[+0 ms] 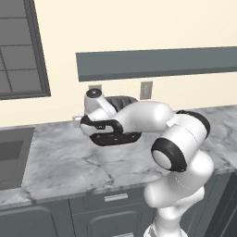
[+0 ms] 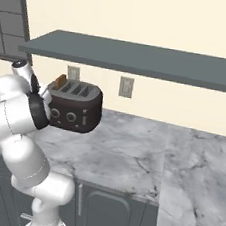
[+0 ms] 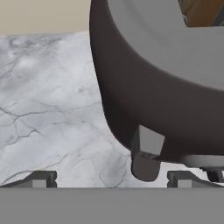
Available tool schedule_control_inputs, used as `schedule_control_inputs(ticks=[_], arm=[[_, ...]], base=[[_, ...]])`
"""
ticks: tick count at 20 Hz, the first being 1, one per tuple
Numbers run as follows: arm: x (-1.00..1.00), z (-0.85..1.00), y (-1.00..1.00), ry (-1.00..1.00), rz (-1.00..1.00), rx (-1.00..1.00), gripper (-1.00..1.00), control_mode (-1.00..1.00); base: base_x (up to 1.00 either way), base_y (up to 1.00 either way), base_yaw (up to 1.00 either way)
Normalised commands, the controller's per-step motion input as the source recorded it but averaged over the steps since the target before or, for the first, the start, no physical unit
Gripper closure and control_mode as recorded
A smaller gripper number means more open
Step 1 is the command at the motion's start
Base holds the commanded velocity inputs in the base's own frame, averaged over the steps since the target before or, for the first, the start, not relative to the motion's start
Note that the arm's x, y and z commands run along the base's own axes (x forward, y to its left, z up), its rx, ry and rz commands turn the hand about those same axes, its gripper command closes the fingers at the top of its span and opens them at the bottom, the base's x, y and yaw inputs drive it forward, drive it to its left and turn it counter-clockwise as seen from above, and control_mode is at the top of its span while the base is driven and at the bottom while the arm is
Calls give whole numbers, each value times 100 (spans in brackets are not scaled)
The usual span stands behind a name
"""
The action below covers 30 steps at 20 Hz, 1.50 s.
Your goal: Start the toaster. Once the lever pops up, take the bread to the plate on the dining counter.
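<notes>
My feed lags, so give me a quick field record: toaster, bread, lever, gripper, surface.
toaster: on the marble worktop, near the wall
bread: upright in the end slot, top edge poking out
lever: grey tab on the toaster's side, close ahead of the hand
gripper: open, fingers wide apart, holding nothing
surface: grey-veined marble

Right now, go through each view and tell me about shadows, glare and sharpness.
Left base view: flat, even light, no shadow under the arm on the marble worktop. Right base view: no glare on the toaster, and the bread reads clearly. Hand view: the toaster's side lever sits close and soft-edged; the pincer tips are dim.
</notes>
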Motion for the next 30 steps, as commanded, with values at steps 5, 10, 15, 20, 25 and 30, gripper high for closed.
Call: schedule_control_inputs(ticks=[5,10,15,20,25,30], arm=[[18,0,0,0,0,0,-100,-100],[10,0,0,0,0,0,-100,-100],[0,0,0,0,0,0,-100,-100],[-4,0,0,0,0,0,-100,-100],[-5,-1,1,0,0,0,-100,-100],[-6,0,5,0,0,0,-100,-100]], base=[[0,0,0],[0,0,0],[0,0,0],[0,0,0],[0,0,0],[0,0,0]])
